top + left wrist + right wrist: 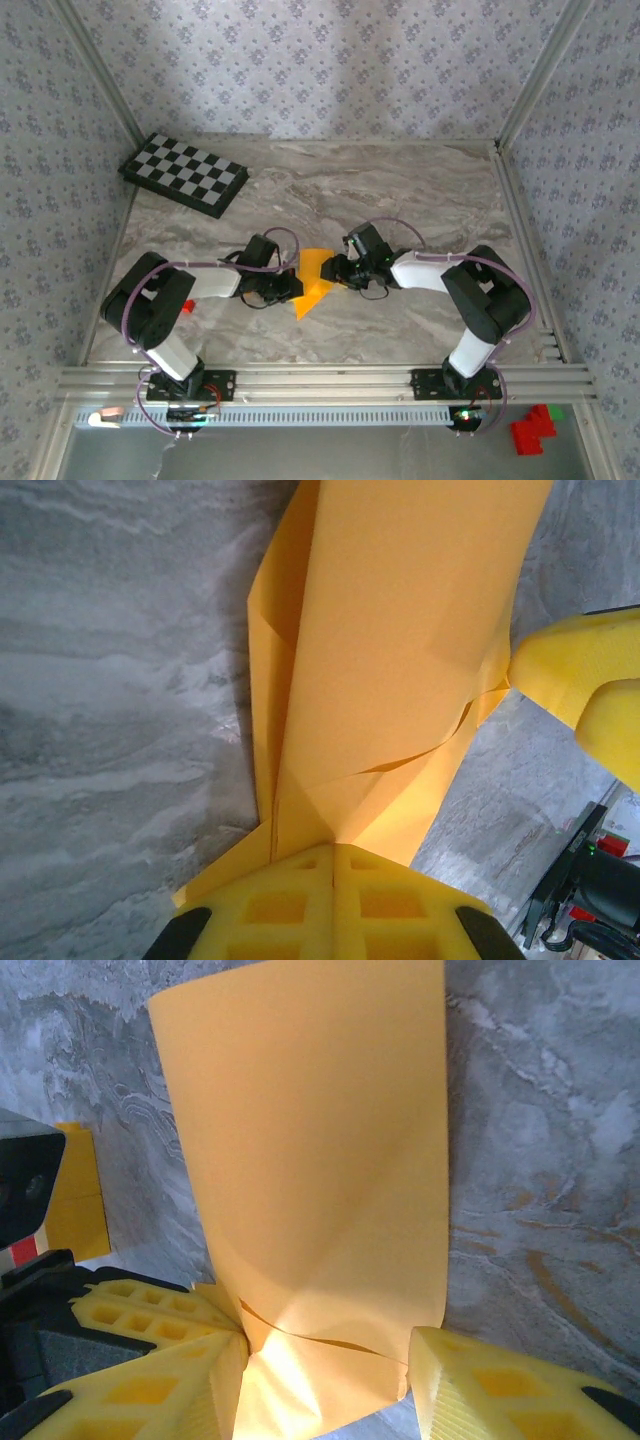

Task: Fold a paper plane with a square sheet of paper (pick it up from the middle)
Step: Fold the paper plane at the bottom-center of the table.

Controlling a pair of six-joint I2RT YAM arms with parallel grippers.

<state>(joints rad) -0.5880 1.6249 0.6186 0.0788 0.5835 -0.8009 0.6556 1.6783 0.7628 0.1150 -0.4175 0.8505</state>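
Well, my left claw (pixel 335 852) is clamped on one edge of the creased square sheet of paper (pixel 400 630), which stretches ahead over the bench (pixel 100 700); my right claw (pixel 325 1355) stands open, straddling its far edge.

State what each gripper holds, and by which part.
Left fingers are shut on the paper at a creased edge. Right fingers stand apart around its opposite edge; a hold there cannot be told.

Soft, even light; faint shadow beside the paper (pixel 400 630); wrist views slightly blurred.
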